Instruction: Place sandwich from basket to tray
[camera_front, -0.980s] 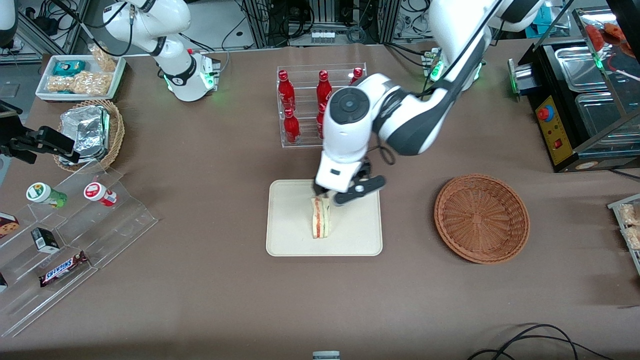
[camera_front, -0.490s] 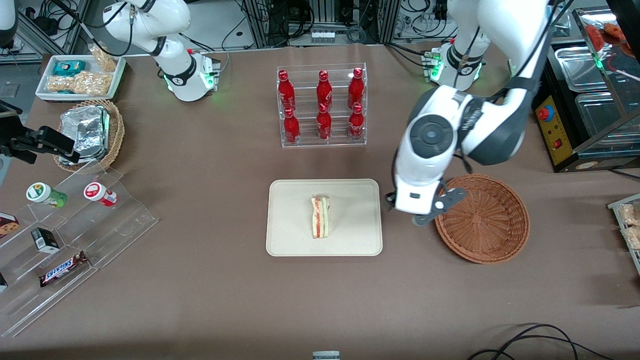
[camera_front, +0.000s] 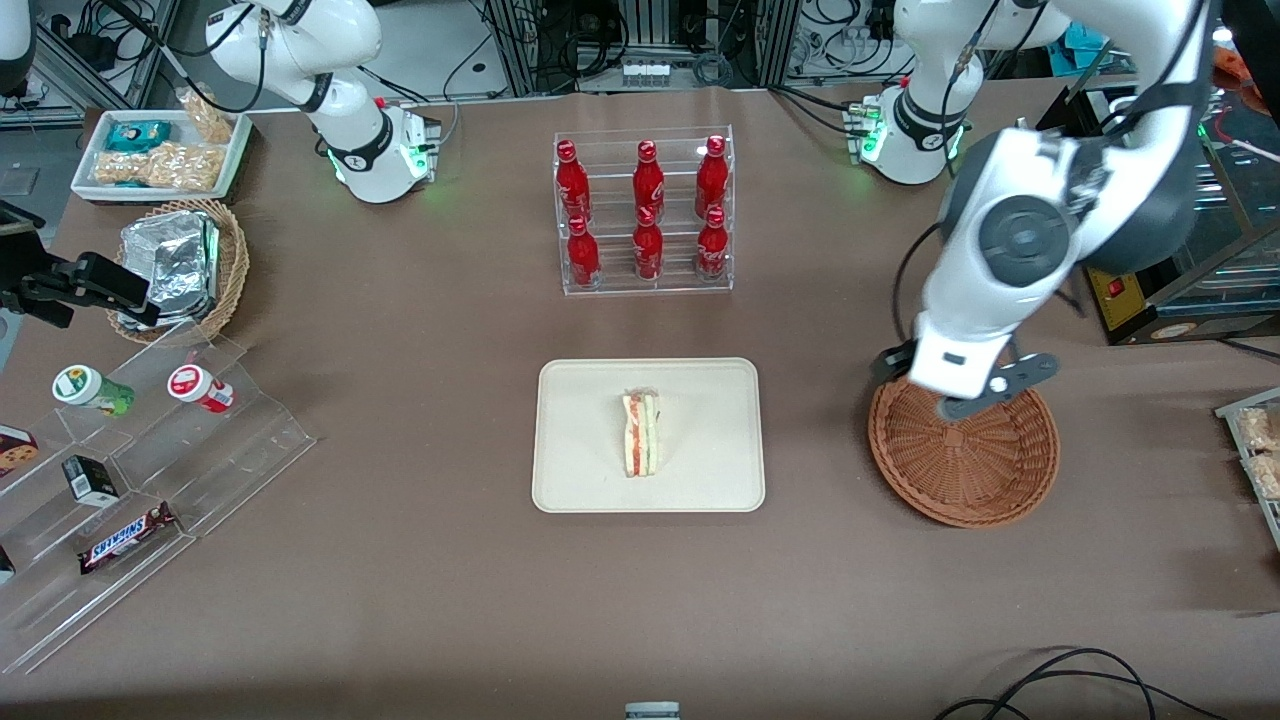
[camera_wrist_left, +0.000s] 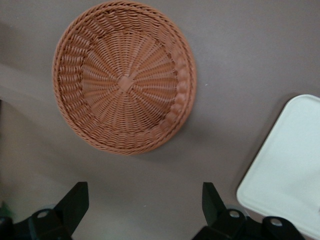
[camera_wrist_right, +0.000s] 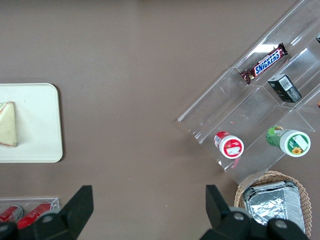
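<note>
Your sandwich (camera_front: 641, 433) lies on the tray (camera_front: 590, 480), well apart from the gripper (camera_front: 962, 392), which hangs above the empty basket (camera_front: 985, 470) with fingers (camera_wrist_left: 75, 200) wide and holding nothing. Placement looks done. Main risk: if you lower from here, the fingers could catch the basket rim and drag it across the worktop (camera_front: 400, 580).

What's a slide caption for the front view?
Sandwich on tray; open gripper above the empty basket.
</note>
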